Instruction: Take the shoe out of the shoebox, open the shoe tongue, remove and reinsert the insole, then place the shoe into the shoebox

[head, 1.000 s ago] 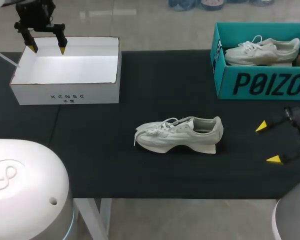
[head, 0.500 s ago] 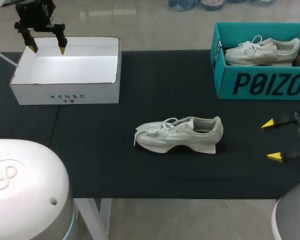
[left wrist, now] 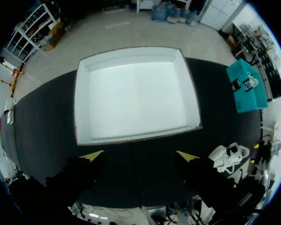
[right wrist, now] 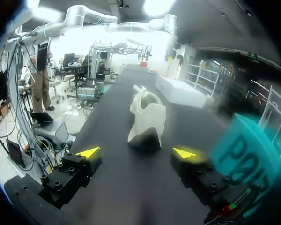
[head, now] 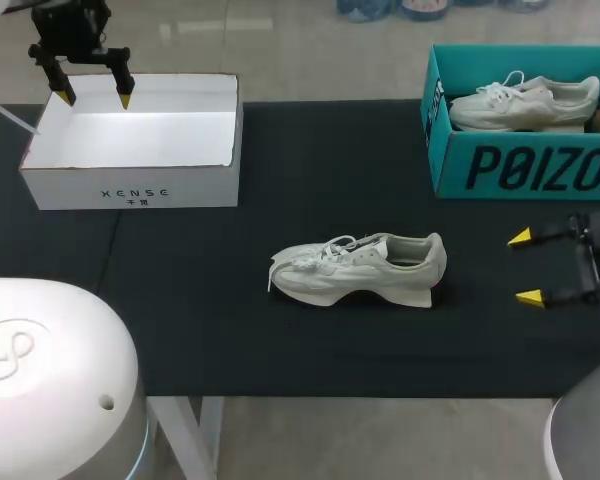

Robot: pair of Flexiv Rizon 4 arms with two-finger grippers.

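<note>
Shoe (head: 360,268) mid-table, toe at 9 o'clock. Likely light, soft upper over stiffer sole; best pinched at heel collar. Right gripper (head: 524,267) at 3 o'clock, wide open, empty; left gripper (head: 95,99) likewise, at 10.

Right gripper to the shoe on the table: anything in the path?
Nothing visible. Only bare table lies between the open right gripper and the shoe's heel; the teal shoebox sits off to one side of that line.
</note>
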